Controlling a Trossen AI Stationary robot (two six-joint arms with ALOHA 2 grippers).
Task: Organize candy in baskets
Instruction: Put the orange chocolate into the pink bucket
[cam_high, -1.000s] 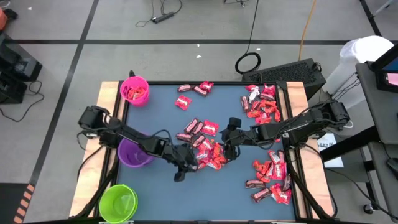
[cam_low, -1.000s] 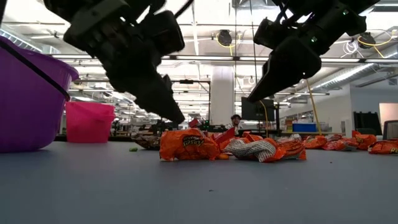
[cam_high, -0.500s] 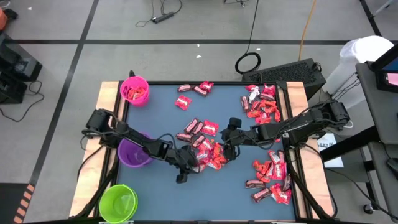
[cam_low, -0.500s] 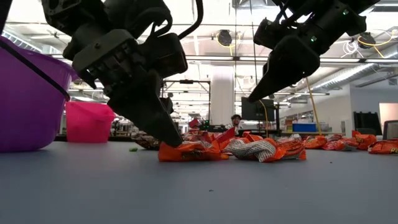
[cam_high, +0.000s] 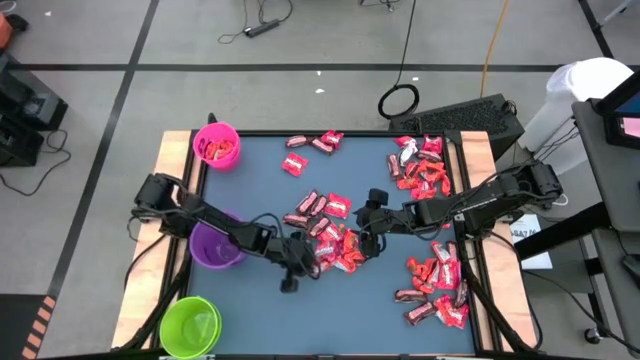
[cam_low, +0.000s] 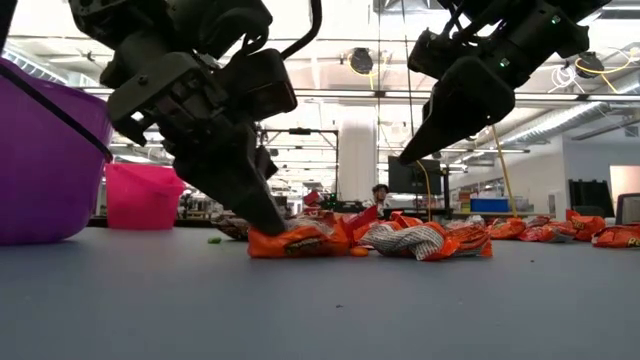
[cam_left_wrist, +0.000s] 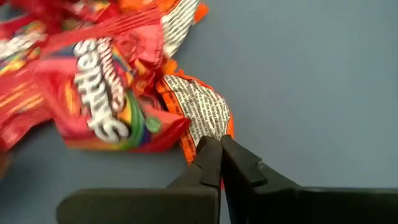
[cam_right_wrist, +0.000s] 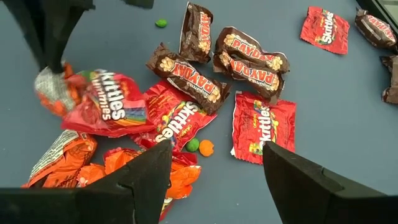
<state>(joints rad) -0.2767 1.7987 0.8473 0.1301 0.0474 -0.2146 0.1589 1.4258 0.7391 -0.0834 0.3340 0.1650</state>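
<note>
Blue-grey tabletop with bare wood strips down both sides, sitting on a grey floor crossed by black tape lines; the low view looks out into a big bright hall with ceiling lights. Baskets sit along the 9 o'clock side: pink basket at about 10 o'clock with some candy in it, purple basket at 9, green basket at about 7. Candy is all over: a pile near the middle, a few brown bars just toward 12 from it, loose pieces near 12, and two clusters along the 3 o'clock side and toward 5. The left gripper is down at the pile's 9 o'clock edge, clenched on the corner of an orange wrapper that lies flat on the tabletop right beside a red Skittles pack. The right gripper hangs above the pile's 3 o'clock side, fingers spread wide, holding nothing, with Skittles packs and brown bars below it.
</note>
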